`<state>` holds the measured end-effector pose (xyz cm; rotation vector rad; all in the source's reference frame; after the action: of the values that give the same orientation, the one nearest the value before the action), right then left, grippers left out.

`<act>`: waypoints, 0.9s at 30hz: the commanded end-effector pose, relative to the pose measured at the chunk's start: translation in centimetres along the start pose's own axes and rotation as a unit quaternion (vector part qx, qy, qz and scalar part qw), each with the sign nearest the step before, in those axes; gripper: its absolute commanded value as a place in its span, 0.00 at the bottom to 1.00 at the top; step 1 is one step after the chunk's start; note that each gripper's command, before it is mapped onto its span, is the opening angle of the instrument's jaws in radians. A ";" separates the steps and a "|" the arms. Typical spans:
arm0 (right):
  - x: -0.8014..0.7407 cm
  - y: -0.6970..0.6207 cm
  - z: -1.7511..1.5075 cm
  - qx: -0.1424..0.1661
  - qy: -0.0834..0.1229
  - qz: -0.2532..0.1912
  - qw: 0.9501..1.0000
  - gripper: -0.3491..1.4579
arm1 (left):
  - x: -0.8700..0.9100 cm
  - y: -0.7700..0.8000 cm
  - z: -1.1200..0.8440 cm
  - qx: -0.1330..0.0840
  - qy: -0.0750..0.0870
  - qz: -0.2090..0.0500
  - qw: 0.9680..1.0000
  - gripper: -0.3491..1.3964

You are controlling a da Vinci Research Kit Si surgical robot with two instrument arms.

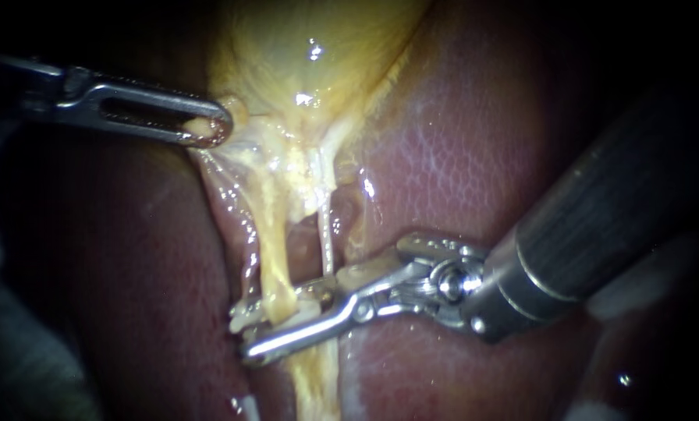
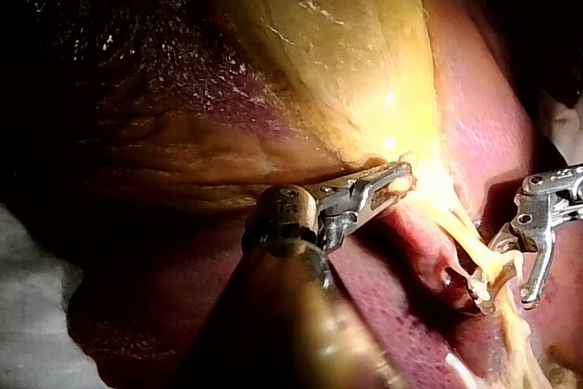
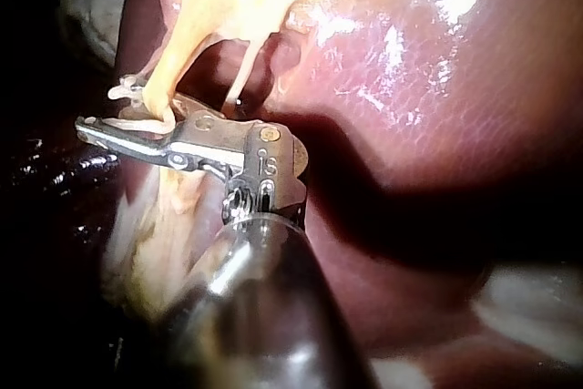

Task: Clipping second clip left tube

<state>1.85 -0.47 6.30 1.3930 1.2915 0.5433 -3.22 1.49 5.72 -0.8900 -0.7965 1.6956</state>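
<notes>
My left instrument [image 1: 207,129] comes in from the left, its slotted jaws shut on a fold at the neck of the yellow gallbladder [image 1: 310,54], which it holds taut. From the neck two tubes run down: the thicker yellow left tube [image 1: 275,261] and a thin pale right tube [image 1: 326,234]. My right instrument [image 1: 267,334] reaches in from the right. Its jaws straddle the left tube low down and hold a white clip [image 1: 244,317] around it; a narrow gap shows at the tips. The same hold shows in the right wrist view, clip [image 3: 127,90] at the jaws [image 3: 109,129].
Red-brown liver [image 1: 474,156] lies on both sides of the tubes, wet and shiny. Thin membrane [image 1: 228,175] stretches below the left jaws. A small white piece [image 1: 246,403] shows near the lower edge. The right instrument's thick shaft [image 1: 599,210] fills the right side.
</notes>
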 end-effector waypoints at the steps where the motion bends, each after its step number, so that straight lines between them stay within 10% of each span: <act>1: 0.00 0.00 0.00 -0.001 0.000 0.000 1.000 0.38 | 0.00 0.00 0.00 0.000 0.000 0.000 1.000 0.00; 19: 0.02 0.05 -0.07 0.000 0.000 -0.009 1.000 0.00 | 0.00 0.00 0.00 0.000 0.000 0.000 1.000 0.00; 27: -0.02 0.03 -0.06 -0.011 0.009 -0.016 1.000 0.00 | 0.00 0.00 0.00 0.000 0.000 0.000 1.000 0.00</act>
<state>1.81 -0.45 6.35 1.3498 1.3156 0.5488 -3.22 1.49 5.71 -0.8899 -0.7970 1.6959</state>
